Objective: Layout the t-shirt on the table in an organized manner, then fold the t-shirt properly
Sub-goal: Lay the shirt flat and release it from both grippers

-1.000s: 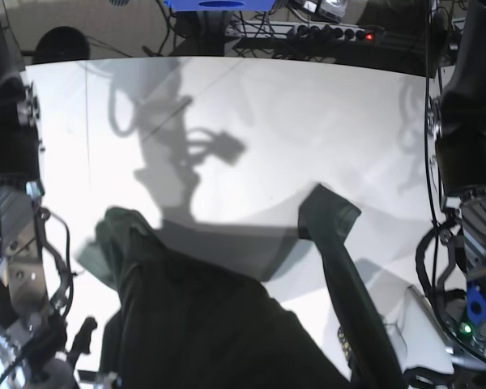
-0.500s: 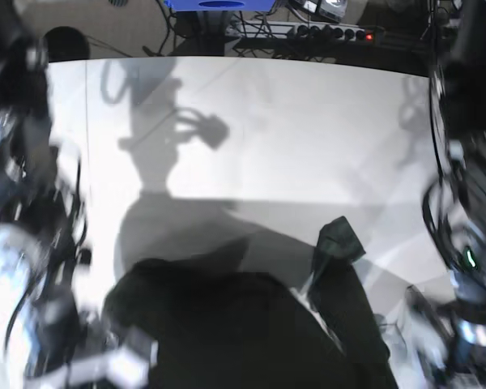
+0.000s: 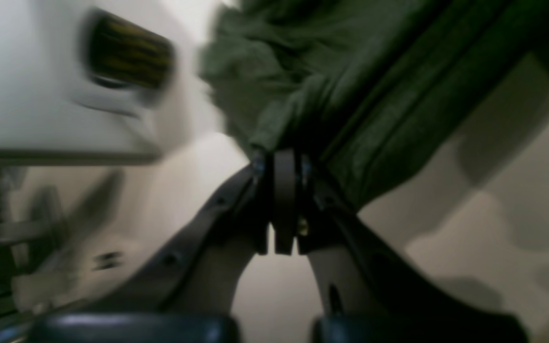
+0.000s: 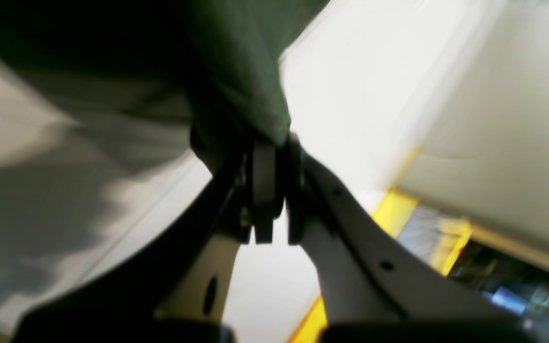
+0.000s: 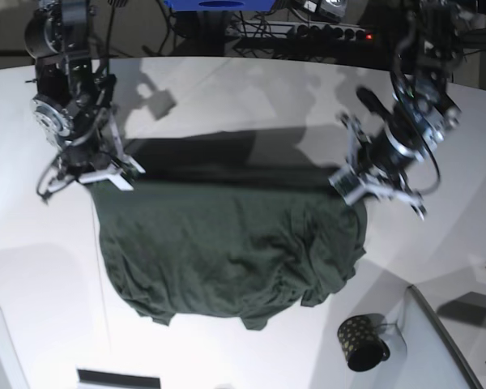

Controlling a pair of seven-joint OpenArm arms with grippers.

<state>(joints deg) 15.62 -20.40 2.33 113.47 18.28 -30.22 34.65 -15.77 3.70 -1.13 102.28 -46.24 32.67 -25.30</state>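
White table, cable clutter behind

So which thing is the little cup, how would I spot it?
Look at the big white table, then below the green t-shirt spread across it. Near the bottom right stands a small dark mug with gold dots and a handle, apart from the shirt, beside a grey panel.

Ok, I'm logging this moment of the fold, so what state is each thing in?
t-shirt: held up by two corners, top edge stretched, lower part bunched on the table.
left claw: shut on the t-shirt.
right claw: shut on the t-shirt.
mug: standing upright near the table's front edge.
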